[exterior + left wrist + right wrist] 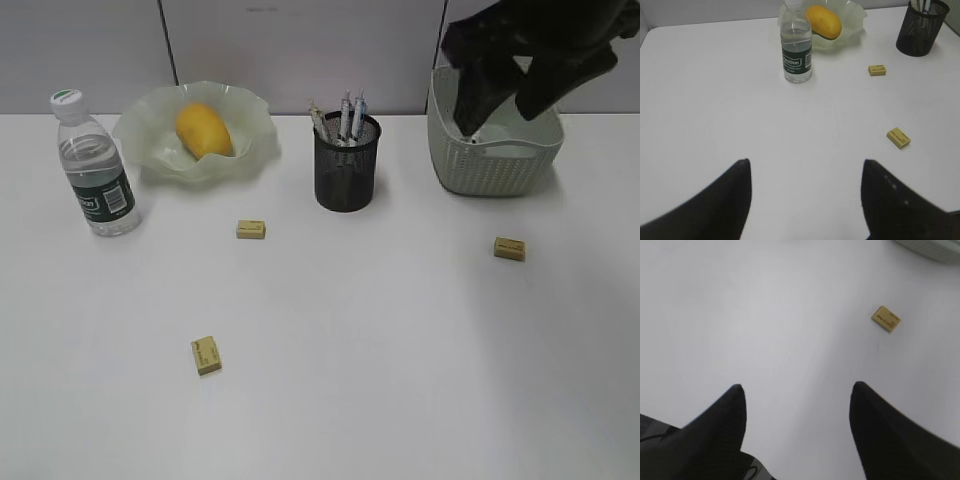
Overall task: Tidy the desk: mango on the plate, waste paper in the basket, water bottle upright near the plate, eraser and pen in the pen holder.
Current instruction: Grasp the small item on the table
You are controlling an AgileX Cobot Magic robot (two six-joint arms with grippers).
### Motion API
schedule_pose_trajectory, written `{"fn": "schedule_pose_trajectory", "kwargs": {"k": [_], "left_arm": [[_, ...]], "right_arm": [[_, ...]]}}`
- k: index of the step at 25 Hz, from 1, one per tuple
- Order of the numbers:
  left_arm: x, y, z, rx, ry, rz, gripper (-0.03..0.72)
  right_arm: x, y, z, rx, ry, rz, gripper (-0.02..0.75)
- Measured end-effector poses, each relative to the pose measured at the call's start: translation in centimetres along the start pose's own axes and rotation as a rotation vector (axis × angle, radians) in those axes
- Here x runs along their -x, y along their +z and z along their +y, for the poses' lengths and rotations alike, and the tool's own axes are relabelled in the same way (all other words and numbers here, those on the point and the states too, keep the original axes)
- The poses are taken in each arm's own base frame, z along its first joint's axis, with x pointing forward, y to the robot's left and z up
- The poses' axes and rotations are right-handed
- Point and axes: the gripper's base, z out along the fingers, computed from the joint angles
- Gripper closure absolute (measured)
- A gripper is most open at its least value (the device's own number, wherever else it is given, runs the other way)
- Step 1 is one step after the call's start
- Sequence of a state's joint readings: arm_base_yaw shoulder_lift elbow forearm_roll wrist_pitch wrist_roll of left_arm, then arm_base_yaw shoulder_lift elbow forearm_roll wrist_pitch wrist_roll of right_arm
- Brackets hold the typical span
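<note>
The water bottle (95, 170) stands upright left of the plate (140, 125), and the mango (204, 130) lies in the plate. Pens (345, 115) stick out of the pen holder (347, 165). Three yellow erasers lie on the desk (400, 350): one (251, 229) near the plate, one (207, 355) at front left, one (509, 248) in front of the basket (495, 165). My right gripper (500, 115) hangs open over the basket, with nothing between its fingers (797, 386). A white bit shows inside the basket under it; I cannot tell whether it is the waste paper. My left gripper (805, 167) is open over bare desk.
In the left wrist view the bottle (796, 47), mango (824, 21), pen holder (920, 30) and two erasers (877, 70) (898, 138) lie ahead. The right wrist view shows one eraser (886, 318) and the basket's edge (935, 247). A grey wall runs behind the desk.
</note>
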State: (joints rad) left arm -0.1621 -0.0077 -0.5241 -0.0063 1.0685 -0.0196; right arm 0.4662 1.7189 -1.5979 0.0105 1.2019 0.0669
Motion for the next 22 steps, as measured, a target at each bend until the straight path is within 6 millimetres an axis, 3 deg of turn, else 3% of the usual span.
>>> {"fn": "schedule_pose_trajectory", "kwargs": {"k": [5,15,22], "left_arm": [[0.0,0.0,0.0,0.0,0.0,0.0,0.169],[0.0,0.0,0.0,0.0,0.0,0.0,0.169],[0.0,0.0,0.0,0.0,0.0,0.001,0.171]], "right_arm": [[-3.9,-1.8,-0.2,0.004,-0.003,0.017,0.221],[-14.4,-2.5,-1.0,0.001,-0.007,-0.002,0.219],[-20.4,-3.8,-1.4,0.007,-0.007,-0.095,0.219]]}}
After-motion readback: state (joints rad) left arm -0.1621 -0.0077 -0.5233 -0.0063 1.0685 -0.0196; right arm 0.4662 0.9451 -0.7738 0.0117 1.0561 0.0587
